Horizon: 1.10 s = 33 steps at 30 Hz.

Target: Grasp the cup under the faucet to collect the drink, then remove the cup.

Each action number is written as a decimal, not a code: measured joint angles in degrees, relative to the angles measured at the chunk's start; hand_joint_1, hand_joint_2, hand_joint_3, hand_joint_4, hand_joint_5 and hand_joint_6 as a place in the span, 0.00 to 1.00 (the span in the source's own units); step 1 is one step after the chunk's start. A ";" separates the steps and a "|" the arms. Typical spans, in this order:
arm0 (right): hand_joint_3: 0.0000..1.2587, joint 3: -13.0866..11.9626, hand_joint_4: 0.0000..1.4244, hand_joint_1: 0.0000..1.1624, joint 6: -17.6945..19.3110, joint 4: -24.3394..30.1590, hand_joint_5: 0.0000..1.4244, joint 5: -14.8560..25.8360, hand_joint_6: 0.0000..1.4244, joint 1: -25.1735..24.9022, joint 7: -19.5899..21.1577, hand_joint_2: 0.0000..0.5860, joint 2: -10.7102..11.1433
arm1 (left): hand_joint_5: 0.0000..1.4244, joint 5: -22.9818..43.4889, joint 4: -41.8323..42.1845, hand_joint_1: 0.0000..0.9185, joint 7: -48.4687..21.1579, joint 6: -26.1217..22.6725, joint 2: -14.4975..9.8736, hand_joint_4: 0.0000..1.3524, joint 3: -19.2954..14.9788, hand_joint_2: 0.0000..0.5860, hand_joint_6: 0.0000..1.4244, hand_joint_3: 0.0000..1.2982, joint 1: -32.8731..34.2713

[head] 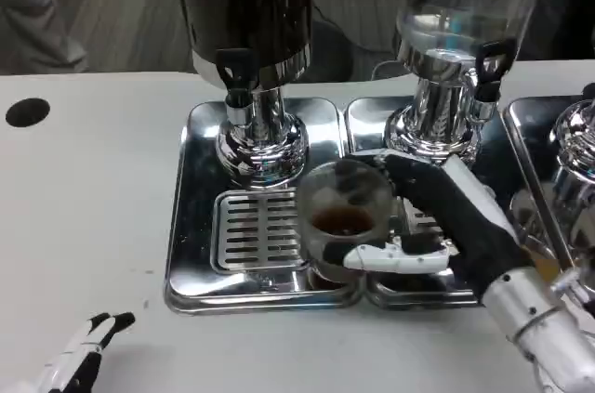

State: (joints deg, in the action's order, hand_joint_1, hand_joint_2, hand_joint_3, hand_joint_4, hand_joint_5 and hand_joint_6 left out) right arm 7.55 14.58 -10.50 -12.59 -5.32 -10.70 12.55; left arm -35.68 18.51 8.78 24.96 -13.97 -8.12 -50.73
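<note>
Head view. Right hand (437, 216) clamped on the cup (342, 216): fingers wrapped round the far side, thumb across the near side, so the grip takes the glass from the right and leaves the rim clear. Cup clear, ribbed, upright, a little dark drink in the bottom. Positioned over the seam between the left drip tray (191, 226) and the middle drip tray (372, 128), near front edge, right of and in front of the dark dispenser's faucet (237, 72). Not under the spout now; cannot tell whether touching the tray or lifted just clear. Held level, likely to keep the drink from slopping.

Left grille (256, 230) bare just beside the cup, directly below the faucet, there to catch drips. Dark dispenser (246, 3) on its chrome base at the back of the left tray. Clear dispenser (460, 3) with its own black tap (493, 63) behind the right hand, close enough that the hand's back sits near its chrome base. Third tray and chrome base (567, 151) at right edge, partly cut off.

Left hand (88, 356) low at bottom left over the white table (84, 198), well apart from the trays, holding nothing; fingers showing, standing apart. Drifting slowly to the right, by the look.

Judgement: drink collected, removal step in hand. Next: carry the cup right, over the middle tray, keep upright. Risk: catching the raised tray edge.
</note>
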 measured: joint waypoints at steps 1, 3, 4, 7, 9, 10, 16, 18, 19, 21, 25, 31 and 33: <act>0.38 -0.72 0.35 0.72 0.00 0.78 0.31 0.85 0.19 1.06 -0.38 0.20 0.81 | 0.09 -0.20 0.10 0.00 -0.07 -0.24 -0.06 0.07 0.22 0.08 0.29 0.13 0.17; 0.38 -1.89 0.35 0.72 0.00 1.53 0.31 1.32 0.19 2.25 -0.71 0.20 1.88 | 0.09 -0.70 0.10 0.00 -0.11 -0.54 -0.10 0.07 0.42 0.08 0.29 0.13 0.46; 0.38 -2.27 0.35 0.72 0.00 1.88 0.31 1.69 0.19 2.72 -0.80 0.20 2.09 | 0.09 -0.73 0.11 0.00 -0.11 -0.58 -0.11 0.07 0.52 0.08 0.29 0.13 0.65; 0.38 -3.55 0.35 0.72 0.02 3.44 0.31 3.21 0.19 4.79 -1.59 0.20 3.36 | 0.09 -0.96 0.21 0.00 -0.15 -0.89 -0.12 0.07 1.16 0.08 0.29 0.13 0.96; 0.38 -4.47 0.35 0.72 0.03 4.22 0.31 4.00 0.19 6.06 -1.86 0.20 3.79 | 0.09 -1.03 0.40 0.00 -0.33 -1.14 -0.14 0.07 1.62 0.08 0.29 0.13 1.02; 0.38 -4.75 0.35 0.72 0.07 4.46 0.31 4.33 0.19 6.52 -2.04 0.20 3.88 | 0.09 -1.03 0.56 0.00 -0.34 -1.33 -0.15 0.07 1.82 0.08 0.29 0.13 1.05; 0.38 -6.91 0.35 0.72 0.20 7.83 0.31 6.51 0.19 10.32 -3.39 0.20 4.98 | 0.09 -1.10 0.95 0.00 -0.51 -2.26 -0.20 0.07 2.57 0.08 0.29 0.13 1.48; 0.39 -7.47 0.35 0.72 0.37 9.39 0.31 7.37 0.19 11.46 -3.96 0.20 5.67 | 0.09 -1.16 1.08 0.00 -0.51 -2.66 -0.20 0.07 2.82 0.08 0.29 0.13 1.76; 0.39 -7.63 0.35 0.72 0.46 9.69 0.31 7.40 0.19 11.76 -3.99 0.20 5.82 | 0.09 -1.16 1.16 0.00 -0.51 -2.69 -0.21 0.07 2.97 0.08 0.29 0.13 1.86; 0.39 -7.83 0.35 0.72 1.09 10.90 0.31 7.40 0.19 13.01 -4.38 0.20 6.23 | 0.09 -1.16 1.27 0.00 -0.51 -2.93 -0.21 0.07 3.44 0.08 0.29 0.13 1.90; 0.39 -7.96 0.35 0.72 2.49 11.16 0.31 7.49 0.19 14.55 -4.62 0.20 6.34 | 0.09 -1.16 1.29 0.00 -0.51 -3.23 -0.29 0.07 3.75 0.08 0.29 0.13 1.94; 0.39 -9.28 0.35 0.72 4.65 11.17 0.31 7.87 0.19 17.92 -4.75 0.20 6.51 | 0.09 -1.14 1.29 0.00 -0.51 -3.47 -0.73 0.07 3.79 0.08 0.29 0.13 1.94; 0.39 -9.38 0.35 0.72 5.81 11.17 0.31 7.87 0.19 18.59 -4.75 0.20 6.52 | 0.09 -1.10 1.29 0.00 -0.50 -3.47 -0.75 0.07 3.79 0.08 0.29 0.13 1.86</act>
State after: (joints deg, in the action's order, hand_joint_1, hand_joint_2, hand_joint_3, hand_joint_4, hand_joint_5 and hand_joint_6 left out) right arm -1.83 20.39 0.67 -4.72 13.28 -15.45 19.07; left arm -36.79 19.80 8.28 21.49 -14.72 -4.33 -48.87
